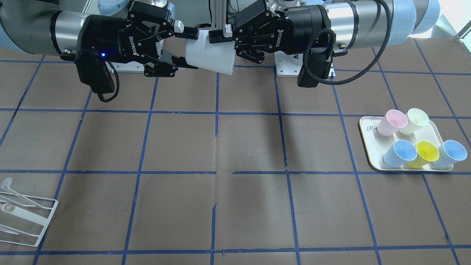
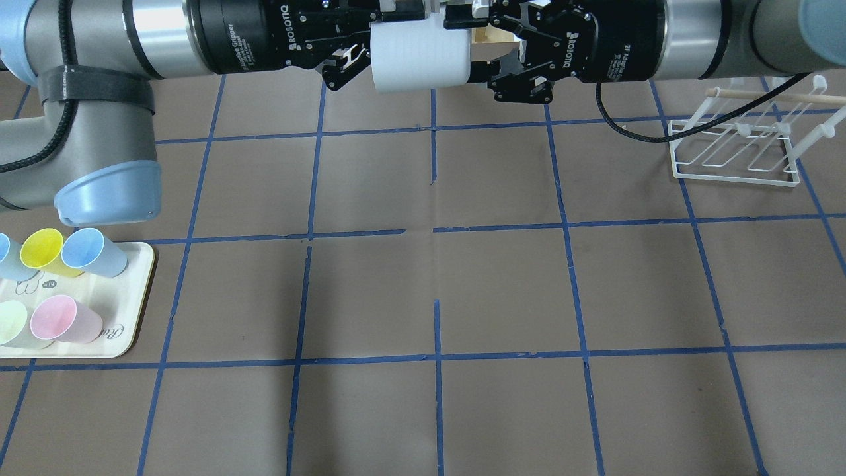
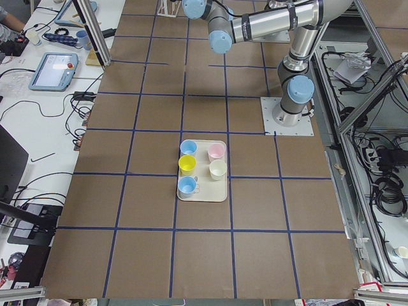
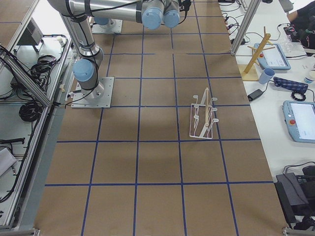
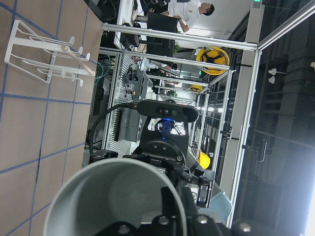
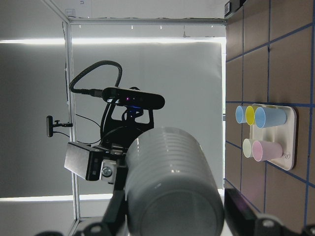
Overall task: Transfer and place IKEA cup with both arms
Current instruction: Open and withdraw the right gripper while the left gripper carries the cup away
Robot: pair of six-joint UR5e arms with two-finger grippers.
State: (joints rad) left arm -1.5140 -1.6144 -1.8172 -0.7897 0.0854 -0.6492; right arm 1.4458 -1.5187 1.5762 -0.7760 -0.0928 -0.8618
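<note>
The IKEA cup (image 1: 211,55) is pale grey-white and lies on its side in the air between the two grippers, high over the table's far middle; it also shows in the overhead view (image 2: 420,59). My left gripper (image 1: 220,41) (image 2: 373,39) is shut on its rim, with one finger inside the mouth, as the left wrist view shows (image 5: 123,196). My right gripper (image 1: 189,49) (image 2: 472,46) has its fingers against both sides of the cup's base, which faces the right wrist camera (image 6: 172,182).
A cream tray (image 1: 368,147) (image 2: 142,311) on my left side holds pink (image 1: 393,122), pale yellow-green (image 1: 417,119), yellow (image 1: 427,152) and two light-blue cups. A white wire rack (image 1: 25,217) (image 2: 733,149) lies on my right side. Brown table with blue tape grid.
</note>
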